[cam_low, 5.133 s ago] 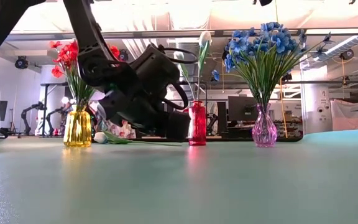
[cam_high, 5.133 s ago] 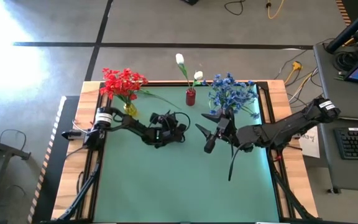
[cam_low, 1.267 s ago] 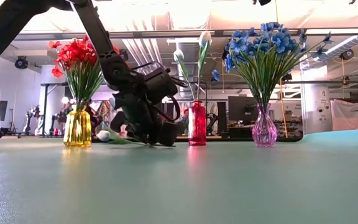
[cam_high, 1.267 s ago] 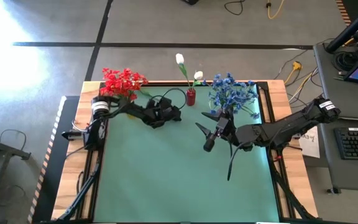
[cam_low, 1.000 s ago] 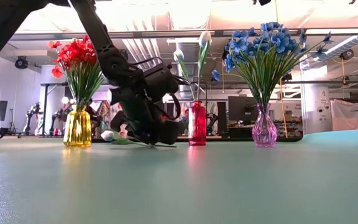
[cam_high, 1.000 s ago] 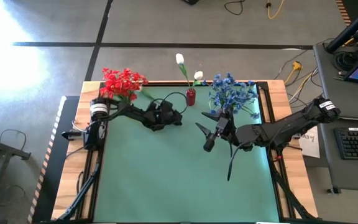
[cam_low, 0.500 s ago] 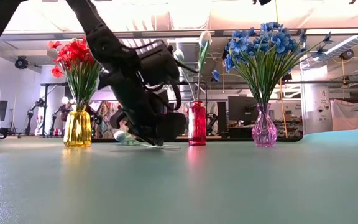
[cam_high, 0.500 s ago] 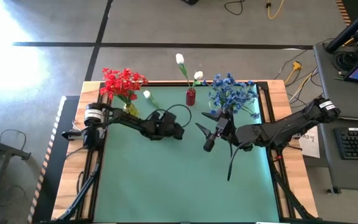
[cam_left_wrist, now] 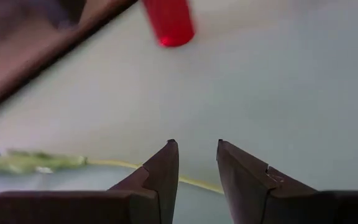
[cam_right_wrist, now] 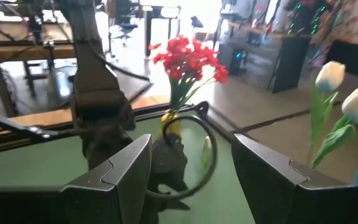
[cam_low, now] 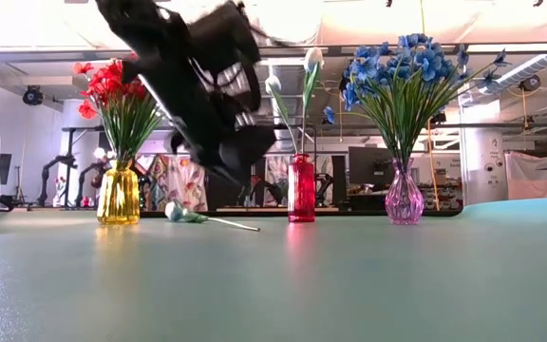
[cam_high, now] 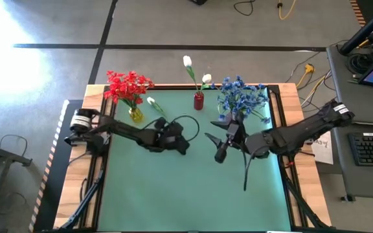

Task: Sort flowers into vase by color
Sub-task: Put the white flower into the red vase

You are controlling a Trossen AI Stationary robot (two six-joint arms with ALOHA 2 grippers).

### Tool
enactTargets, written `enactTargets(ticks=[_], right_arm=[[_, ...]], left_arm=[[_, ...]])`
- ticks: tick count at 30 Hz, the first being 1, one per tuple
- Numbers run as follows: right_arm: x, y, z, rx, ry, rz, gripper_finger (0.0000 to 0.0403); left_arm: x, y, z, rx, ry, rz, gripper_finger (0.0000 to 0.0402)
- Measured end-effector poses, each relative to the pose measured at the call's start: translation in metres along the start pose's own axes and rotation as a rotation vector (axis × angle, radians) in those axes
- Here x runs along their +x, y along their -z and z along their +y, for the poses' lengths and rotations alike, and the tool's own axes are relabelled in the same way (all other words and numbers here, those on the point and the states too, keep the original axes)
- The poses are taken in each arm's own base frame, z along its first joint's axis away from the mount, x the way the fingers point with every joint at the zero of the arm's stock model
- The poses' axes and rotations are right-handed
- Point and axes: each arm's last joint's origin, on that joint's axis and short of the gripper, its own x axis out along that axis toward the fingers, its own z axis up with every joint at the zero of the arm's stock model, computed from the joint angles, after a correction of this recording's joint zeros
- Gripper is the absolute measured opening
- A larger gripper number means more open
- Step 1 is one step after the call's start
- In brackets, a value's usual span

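**White flower loose on the table: regrasp needed**

White flower (cam_high: 155, 105) lies flat on the green table (cam_high: 186, 188) near the far edge, between the yellow vase (cam_high: 135, 114) of red flowers (cam_high: 127, 85) and the red vase (cam_high: 199, 101). Bud points toward the far left corner, stem trails toward the table's middle. In the low view it rests on the surface (cam_low: 198, 218), nothing holding it.

Left gripper (cam_left_wrist: 196, 155) hovers above the stem end, raised off the table; fingers slightly apart, empty. Wrist view shows the stem (cam_left_wrist: 135, 165) passing just beyond the fingertips.

Red vase already holds two white buds (cam_high: 187, 61), so it is the likely target for this flower. The blue flowers (cam_high: 241, 97) stand in their own vase near the far right corner.

Right gripper (cam_high: 220, 154) waits right of centre, fingers half open, empty.

Judgement for the step: widen the jaws, descend straight over the stem with the fingers across it, and pinch mid-stem rather than at the thin tip. The stem looks thin and flat to the table, possibly hard to catch, so go right down to the surface before closing. Lift clear of the yellow vase.
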Motion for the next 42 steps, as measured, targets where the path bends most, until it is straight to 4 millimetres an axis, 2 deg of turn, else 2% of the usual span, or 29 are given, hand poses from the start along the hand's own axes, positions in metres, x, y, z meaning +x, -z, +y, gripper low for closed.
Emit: enactTargets(ticks=[7,13,15,19,22,27,31,34,42], right_arm=[[-0.013,-0.021,0.008,0.061,-0.039,0.056,0.0215],[-0.009,-0.031,0.033,0.046,-0.074,0.064,0.0215],[-0.006,-0.033,0.043,0.043,-0.082,0.077,0.0215],[-0.001,-0.030,0.060,0.060,-0.081,0.143,0.0215],[0.004,-0.025,0.068,0.119,-0.077,0.217,0.0215],[0.014,-0.017,0.082,0.176,-0.063,0.290,0.0215],[0.025,-0.017,0.096,0.193,-0.097,0.314,0.0215],[0.035,-0.015,0.104,0.188,-0.085,0.320,0.0215],[0.076,-0.011,0.107,0.181,-0.038,0.368,0.0215]], left_arm=[[-0.068,-0.002,-0.017,0.222,0.021,-0.201,0.0100],[-0.127,0.006,-0.013,0.262,0.160,-0.297,0.0100],[-0.147,0.015,-0.008,0.284,0.232,-0.317,0.0100],[-0.191,0.033,0.003,0.338,0.492,-0.329,0.0100],[-0.219,0.049,0.011,0.370,0.667,-0.327,0.0100],[-0.257,0.065,0.020,0.379,0.847,-0.368,0.0100],[-0.277,0.073,0.024,0.388,0.874,-0.453,0.0100],[-0.282,0.080,0.026,0.404,0.865,-0.462,0.0100],[-0.274,0.104,0.032,0.382,0.873,-0.375,0.0100]])
